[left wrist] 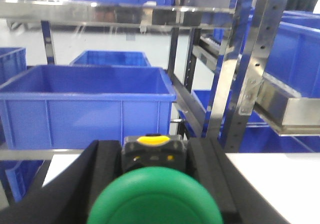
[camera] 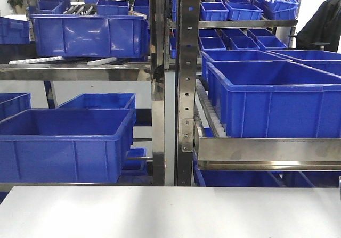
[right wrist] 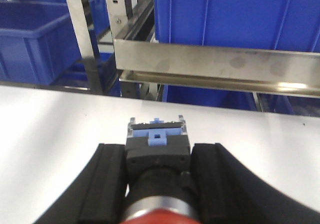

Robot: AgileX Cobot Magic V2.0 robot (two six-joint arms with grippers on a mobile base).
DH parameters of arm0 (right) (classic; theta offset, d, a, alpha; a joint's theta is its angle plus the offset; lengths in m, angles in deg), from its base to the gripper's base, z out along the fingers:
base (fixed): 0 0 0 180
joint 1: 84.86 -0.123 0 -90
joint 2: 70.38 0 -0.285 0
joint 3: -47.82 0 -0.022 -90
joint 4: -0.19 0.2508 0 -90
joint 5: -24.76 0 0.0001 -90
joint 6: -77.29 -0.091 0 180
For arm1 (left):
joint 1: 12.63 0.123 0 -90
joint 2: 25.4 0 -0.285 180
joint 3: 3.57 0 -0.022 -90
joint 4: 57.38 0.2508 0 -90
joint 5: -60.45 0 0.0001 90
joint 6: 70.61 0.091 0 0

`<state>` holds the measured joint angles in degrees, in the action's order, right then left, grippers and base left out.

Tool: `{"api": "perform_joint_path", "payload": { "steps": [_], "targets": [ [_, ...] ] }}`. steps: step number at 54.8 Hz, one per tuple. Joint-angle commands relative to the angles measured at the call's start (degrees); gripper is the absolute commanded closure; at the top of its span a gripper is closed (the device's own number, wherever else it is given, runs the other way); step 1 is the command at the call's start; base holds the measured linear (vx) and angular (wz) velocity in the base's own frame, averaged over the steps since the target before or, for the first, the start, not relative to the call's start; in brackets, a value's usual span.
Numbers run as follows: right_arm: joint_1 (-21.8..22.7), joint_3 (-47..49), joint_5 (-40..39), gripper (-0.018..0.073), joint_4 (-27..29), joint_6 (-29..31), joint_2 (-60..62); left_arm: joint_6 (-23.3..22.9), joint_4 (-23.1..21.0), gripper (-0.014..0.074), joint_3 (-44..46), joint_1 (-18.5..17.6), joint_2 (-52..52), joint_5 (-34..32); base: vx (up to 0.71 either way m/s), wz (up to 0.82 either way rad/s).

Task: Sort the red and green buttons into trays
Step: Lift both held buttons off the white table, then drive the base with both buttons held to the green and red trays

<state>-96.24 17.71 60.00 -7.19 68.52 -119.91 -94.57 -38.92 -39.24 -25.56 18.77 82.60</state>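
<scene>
**Grippers both loaded; trays out of view**

Left gripper is clamped on a green button. Its cap faces the wrist camera and its dark, yellow-tipped body points forward. Right gripper is clamped the same way on a red-capped button, blue-tipped end forward, above the white table. Each button's long axis runs in line with its fingers. No view shows the trays, only blue crates on the rack. I cannot tell which way each tray lies or which arm is nearer.
</scene>
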Motion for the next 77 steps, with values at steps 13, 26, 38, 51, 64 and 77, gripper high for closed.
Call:
{"api": "perform_joint_path", "payload": {
  "steps": [13, 26, 38, 51, 64, 77],
  "targets": [
    [0.1, 1.7, -3.1, 0.0568, -0.6, 0.0, 0.1, 0.0, 0.2, 0.0599, 2.0, -0.4, -0.2, -4.8, 0.00, 0.00],
    [0.1, 1.7, -3.0, 0.0568, -0.6, 0.0, 0.1, 0.0, 0.2, 0.0599, 2.0, -0.4, -0.2, -4.8, 0.00, 0.00],
    [0.1, 1.7, -3.0, 0.0568, -0.6, 0.0, 0.1, 0.0, 0.2, 0.0599, 2.0, -0.4, -0.2, -4.8, 0.00, 0.00],
    [0.1, 1.7, -3.0, 0.0568, -0.6, 0.0, 0.1, 0.0, 0.2, 0.0599, 2.0, -0.4, -0.2, -4.8, -0.01, -0.01],
    [0.1, 1.7, -3.0, 0.0568, -0.6, 0.0, 0.1, 0.0, 0.2, 0.0599, 2.0, -0.4, -0.2, -4.8, -0.06, -0.02],
    [0.1, 1.7, -3.0, 0.0568, -0.6, 0.0, 0.1, 0.0, 0.2, 0.0599, 2.0, -0.4, -0.2, -4.8, -0.15, -0.01]
  ]
}}
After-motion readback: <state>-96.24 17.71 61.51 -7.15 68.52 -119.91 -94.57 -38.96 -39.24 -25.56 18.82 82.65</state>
